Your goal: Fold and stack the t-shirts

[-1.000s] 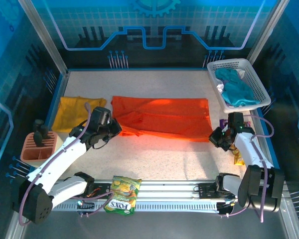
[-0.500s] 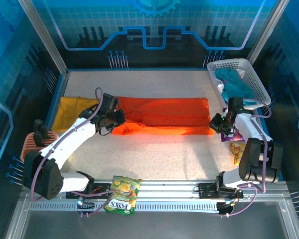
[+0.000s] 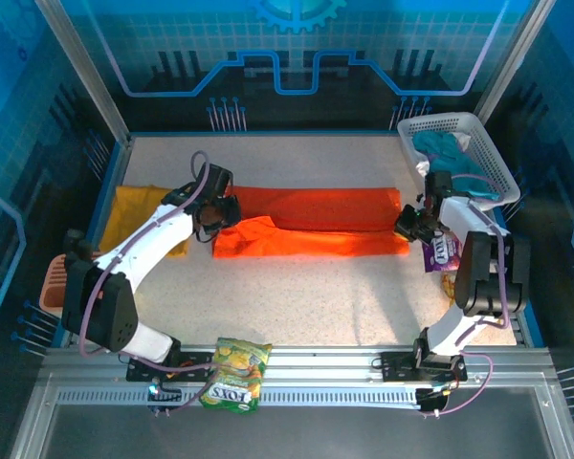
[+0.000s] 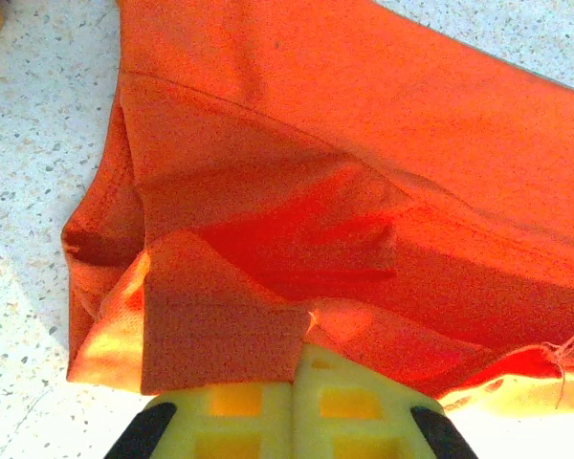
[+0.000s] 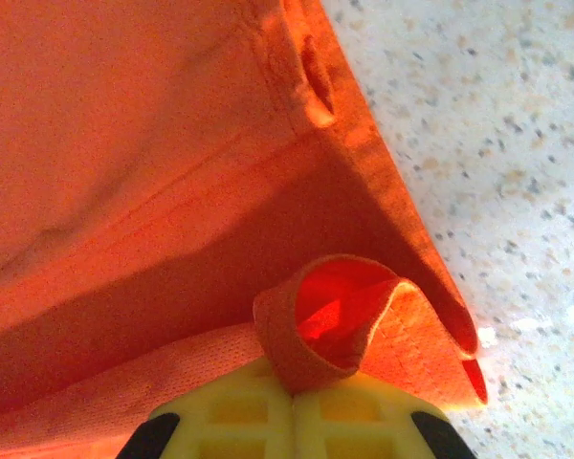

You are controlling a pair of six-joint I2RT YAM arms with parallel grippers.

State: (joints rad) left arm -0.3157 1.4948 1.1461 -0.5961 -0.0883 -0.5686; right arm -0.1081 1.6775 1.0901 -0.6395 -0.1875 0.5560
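Orange t-shirt (image 3: 316, 222) lies folded into a long band, its nine o'clock end pinched in the left tool (image 3: 220, 218), its three o'clock corner in the right tool (image 3: 405, 228).

Wide t-shirt (image 3: 316, 218): plain bright orange.
Left t-shirt (image 3: 134, 215): plain mustard-yellow.
Table (image 3: 316, 287): white, dark-speckled.
Basket (image 3: 450, 121): white lattice.
Basket cloth (image 3: 454, 153): teal.
Snack bag (image 3: 234, 375): green, yellow.

The orange shirt (image 3: 316, 222) is laid out left to right as a long band, doubled lengthwise, with both near corners pinched and curled upward. The yellow shirt (image 3: 136, 215) is laid flat just beside its left end, apparently folded into a rough square.
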